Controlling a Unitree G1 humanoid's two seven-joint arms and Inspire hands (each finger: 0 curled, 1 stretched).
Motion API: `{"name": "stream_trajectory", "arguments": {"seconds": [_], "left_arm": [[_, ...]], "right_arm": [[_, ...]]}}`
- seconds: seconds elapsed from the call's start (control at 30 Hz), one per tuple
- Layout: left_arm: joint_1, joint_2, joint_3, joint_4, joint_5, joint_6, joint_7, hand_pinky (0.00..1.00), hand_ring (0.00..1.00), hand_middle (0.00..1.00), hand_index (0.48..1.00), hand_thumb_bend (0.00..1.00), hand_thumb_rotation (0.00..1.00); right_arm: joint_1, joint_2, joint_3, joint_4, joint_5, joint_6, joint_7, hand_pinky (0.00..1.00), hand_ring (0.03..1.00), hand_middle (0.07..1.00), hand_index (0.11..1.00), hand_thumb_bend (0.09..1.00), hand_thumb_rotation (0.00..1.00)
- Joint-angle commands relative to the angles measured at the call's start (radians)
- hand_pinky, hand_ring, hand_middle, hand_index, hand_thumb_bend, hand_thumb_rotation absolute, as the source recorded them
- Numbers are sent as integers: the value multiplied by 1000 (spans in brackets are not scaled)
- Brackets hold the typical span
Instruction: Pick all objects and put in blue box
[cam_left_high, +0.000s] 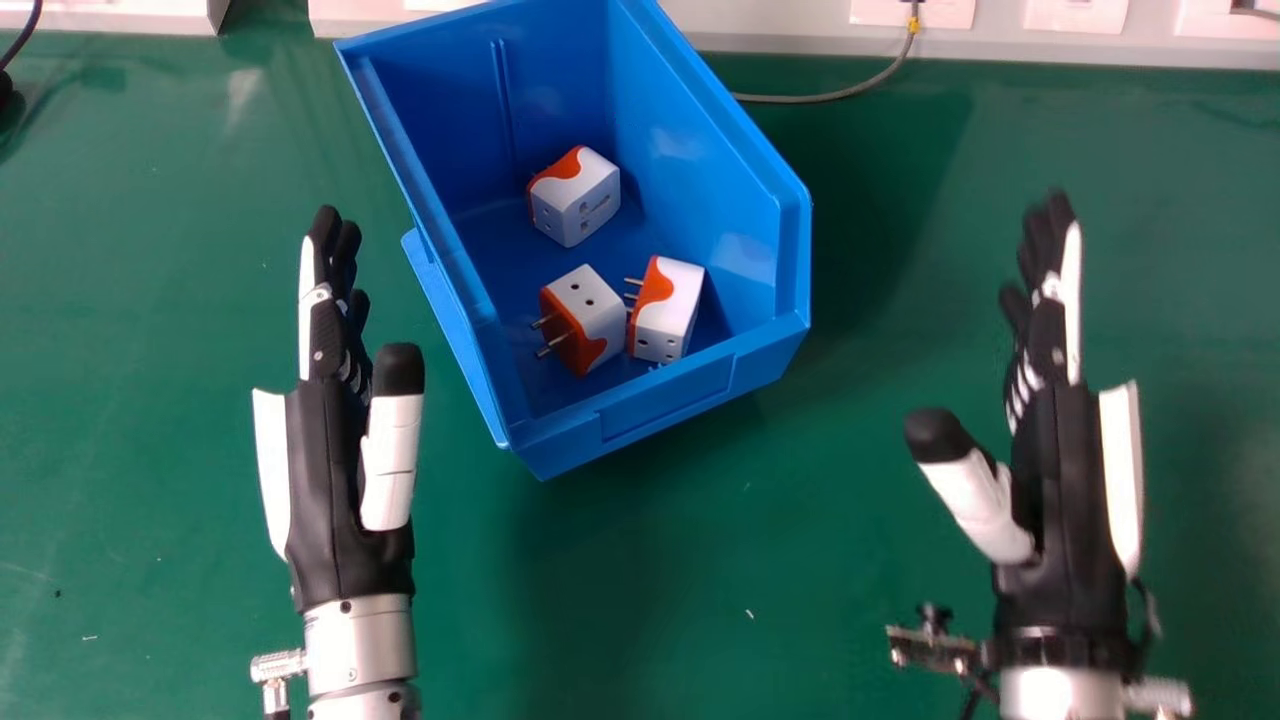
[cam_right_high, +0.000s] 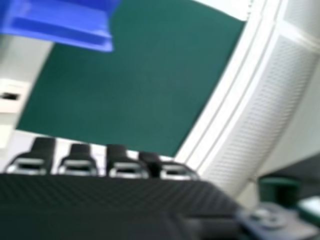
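Three white-and-orange, cube-shaped plug adapters (cam_left_high: 590, 318) sit in the blue plastic open-top box (cam_left_high: 665, 397): two close together near its front wall (metal prongs showing), one farther back. Left hand (cam_left_high: 335, 450) and right hand (cam_left_high: 1065, 480) flank it, both wide, fingers straight.

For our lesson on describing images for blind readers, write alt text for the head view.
Three orange-and-white plug adapters lie inside an open blue box on a green table. The robot's left hand and right hand, both open and empty, are held on either side of the box.
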Motion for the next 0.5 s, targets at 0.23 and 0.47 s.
{"name": "stream_trajectory", "arguments": {"seconds": [0.23,0.47], "left_arm": [[-12,-7,-3,-9,-12,-5,-53,978,980,965,952,962,929],[-3,-24,-5,-10,-15,-21,-66,970,973,959,946,948,937]], "right_arm": [[38,72,-58,-116,-45,6,63,966,1000,1000,1000,970,997],[79,128,-75,-129,-100,-34,54,978,1000,1000,1000,961,1000]]}}
